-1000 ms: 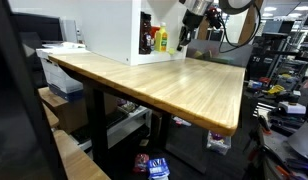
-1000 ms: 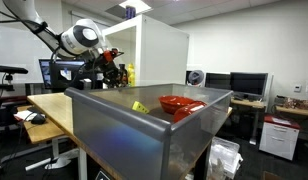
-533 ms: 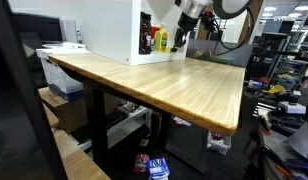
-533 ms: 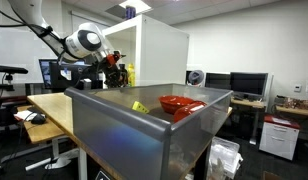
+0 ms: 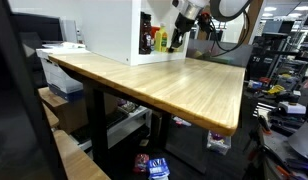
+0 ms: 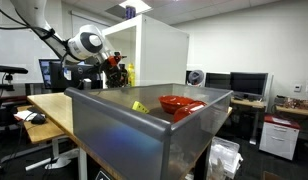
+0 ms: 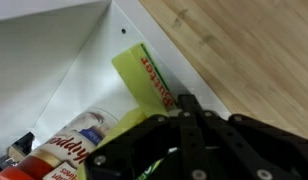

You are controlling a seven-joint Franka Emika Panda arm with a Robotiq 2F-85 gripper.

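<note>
Several containers crowd the spot you are working at: your gripper (image 5: 178, 41) hangs at the open mouth of the white cabinet (image 5: 104, 30) that stands at the far end of the wooden surface (image 5: 174, 85). In the wrist view the gripper (image 7: 186, 103) has its jaws pressed fully together with nothing between them. The yellow container (image 7: 144, 80) lies just past the tips, on the cabinet's floor near its open front edge. You cannot tell from these views whether the tips touch it. Right beside it, deeper in the cabinet, sits a red-and-white labelled bottle (image 7: 79, 135), close enough to hem in that side. In an exterior view the yellow container (image 5: 162, 40) stands at the cabinet's open front with a dark bottle beside it. Well apart from all this, at the near end in an exterior view, a grey bin (image 6: 144, 135) holds a red bowl (image 6: 180, 103).
</note>
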